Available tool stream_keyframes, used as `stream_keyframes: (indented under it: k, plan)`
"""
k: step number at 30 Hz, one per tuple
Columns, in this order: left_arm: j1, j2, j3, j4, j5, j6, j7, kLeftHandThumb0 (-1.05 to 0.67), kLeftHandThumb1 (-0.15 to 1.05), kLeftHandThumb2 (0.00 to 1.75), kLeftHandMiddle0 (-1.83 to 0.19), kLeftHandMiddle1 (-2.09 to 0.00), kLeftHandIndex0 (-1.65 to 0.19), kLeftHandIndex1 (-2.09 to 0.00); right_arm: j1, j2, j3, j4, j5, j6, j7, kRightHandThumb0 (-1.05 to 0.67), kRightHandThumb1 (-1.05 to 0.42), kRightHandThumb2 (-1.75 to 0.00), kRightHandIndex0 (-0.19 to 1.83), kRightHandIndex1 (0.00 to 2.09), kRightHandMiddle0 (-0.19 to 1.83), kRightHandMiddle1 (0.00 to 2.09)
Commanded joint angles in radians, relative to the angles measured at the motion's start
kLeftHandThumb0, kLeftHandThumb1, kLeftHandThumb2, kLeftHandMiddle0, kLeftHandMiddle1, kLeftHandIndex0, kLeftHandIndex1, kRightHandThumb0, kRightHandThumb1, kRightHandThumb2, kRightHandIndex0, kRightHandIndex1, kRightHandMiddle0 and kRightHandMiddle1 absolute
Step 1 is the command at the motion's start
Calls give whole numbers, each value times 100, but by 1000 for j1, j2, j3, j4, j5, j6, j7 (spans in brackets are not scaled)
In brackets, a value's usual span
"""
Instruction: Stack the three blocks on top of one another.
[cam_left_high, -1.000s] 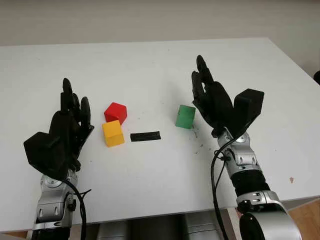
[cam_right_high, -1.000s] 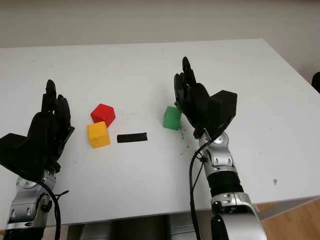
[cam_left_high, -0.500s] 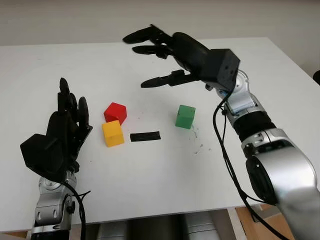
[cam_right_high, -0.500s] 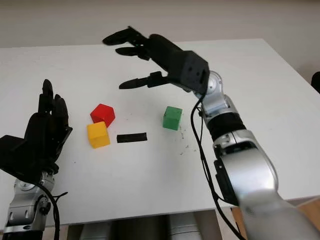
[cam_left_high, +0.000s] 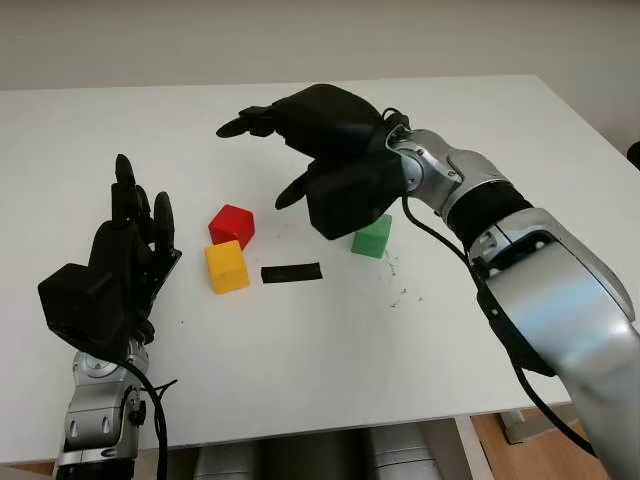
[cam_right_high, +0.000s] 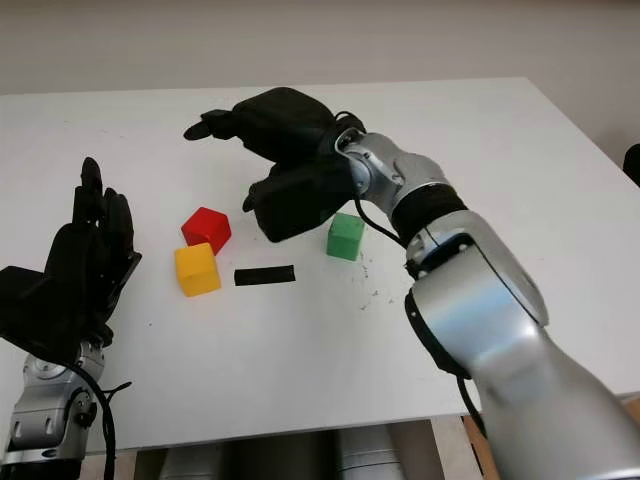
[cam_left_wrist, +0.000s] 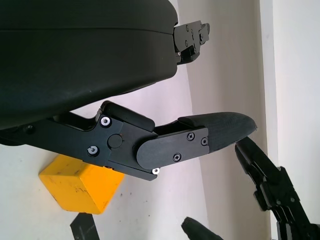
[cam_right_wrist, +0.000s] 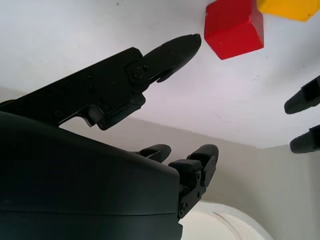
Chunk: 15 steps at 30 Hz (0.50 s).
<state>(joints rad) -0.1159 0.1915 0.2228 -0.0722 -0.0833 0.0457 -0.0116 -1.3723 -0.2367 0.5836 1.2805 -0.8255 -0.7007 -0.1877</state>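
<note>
The red block (cam_left_high: 231, 225) sits on the white table (cam_left_high: 300, 340), with the yellow block (cam_left_high: 226, 267) just beside it on the near side; whether the two touch cannot be told. A strip of black tape (cam_left_high: 291, 272) lies flat on the table just right of the yellow block, apart from it. The green block (cam_left_high: 372, 236) stands farther right of the red block, beyond the tape, well apart from the other two.

The right hand (cam_left_high: 300, 150) hangs in the air above the table, up and to the right of the red block, holding nothing, its fingers wide and pointing leftward over the far side of that block. Its black shell overlaps the green block's upper left corner in the head views. The left hand (cam_left_high: 125, 260) is open, left of the red and yellow blocks, its fingers pointing away from the robot.
</note>
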Motion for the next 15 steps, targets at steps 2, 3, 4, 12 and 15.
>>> stream_keyframes:
  k: [2, 3, 4, 12, 15]
  plan:
    - [-20, 7, 3, -20, 3, 3, 4, -73, 105, 65, 19, 0, 19, 0, -58, 22, 53, 16, -57, 17, -91, -52, -82, -6, 40, 10, 36, 26]
    - [-21, 7, 2, -16, 6, 1, 5, -74, 105, 65, 19, 0, 19, 0, -62, 28, 64, 22, -69, 26, -107, -52, -82, -6, 40, 10, 35, 26]
    - [-21, 7, 1, -14, 9, -1, 6, -74, 105, 65, 19, 0, 19, 0, -65, 32, 73, 26, -76, 32, -119, -52, -83, -6, 39, 9, 35, 25]
    - [-21, 2, -9, -15, 19, 7, 10, -75, 105, 66, 19, 0, 19, 0, -70, 78, 113, 54, -107, 64, -210, -53, -84, -6, 37, 7, 33, 21]
    - [-20, -4, -6, -12, 18, 3, 15, -76, 105, 66, 19, 0, 19, 0, -69, 91, 129, 59, -117, 76, -223, -55, -84, -6, 37, 7, 34, 20]
